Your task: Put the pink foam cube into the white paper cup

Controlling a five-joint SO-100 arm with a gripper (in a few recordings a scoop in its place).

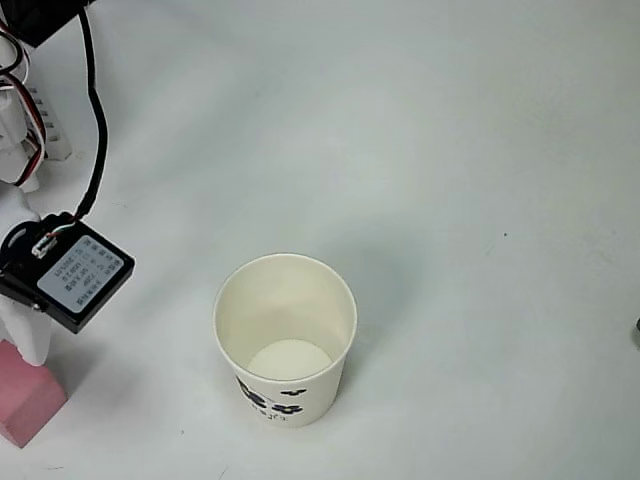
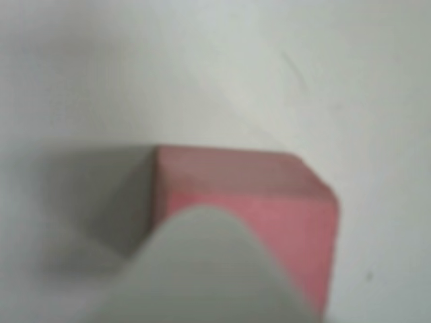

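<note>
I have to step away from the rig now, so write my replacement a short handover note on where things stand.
Gripper: nearing the small matte pink foam cube at the overhead view's lower left; a white finger overlaps the cube in the wrist view. Whether the jaws are open or shut cannot be told.
Cream-white paper cup with dark floral print: upright near the table's middle, to the right of the cube, nothing inside.
Under way: approach to the cube.
Left: grasp, lift, carry over the cup, drop in.
</note>
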